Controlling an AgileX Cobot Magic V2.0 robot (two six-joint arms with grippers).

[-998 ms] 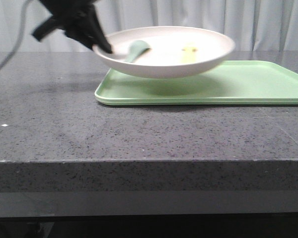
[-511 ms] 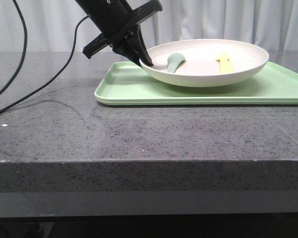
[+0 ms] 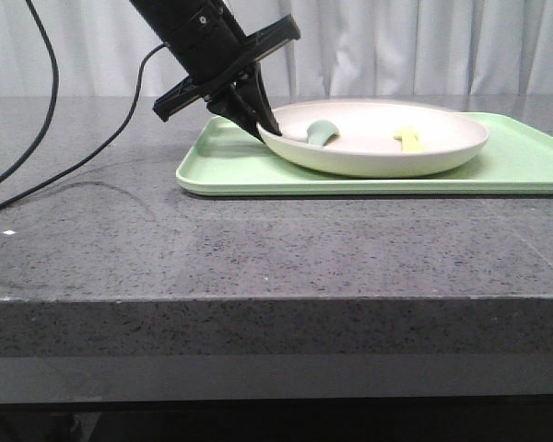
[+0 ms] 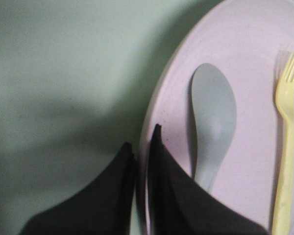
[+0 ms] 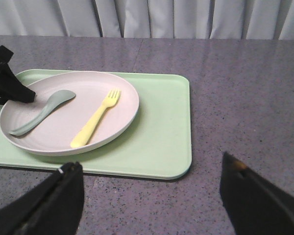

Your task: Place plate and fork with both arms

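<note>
I see my left arm reaching down at a slant from the upper left, its left gripper (image 3: 263,124) pinched narrow on the near-left rim of the plate (image 3: 378,152). In the left wrist view one dark finger (image 4: 120,188) sits outside the rim and the other inside, with the edge clamped between them. The plate sits on the green tray (image 3: 498,175), which lies flat on the grey desk (image 3: 258,249); I cannot tell whether its gripped side is fully down. Inside the plate lie the fork (image 5: 95,120), pale yellow, and a muted green spoon (image 5: 41,112) beside it, apart from each other. My right gripper (image 5: 152,196) hangs above the desk on the near side of the tray, its two fingers spread wide and holding nothing.
</note>
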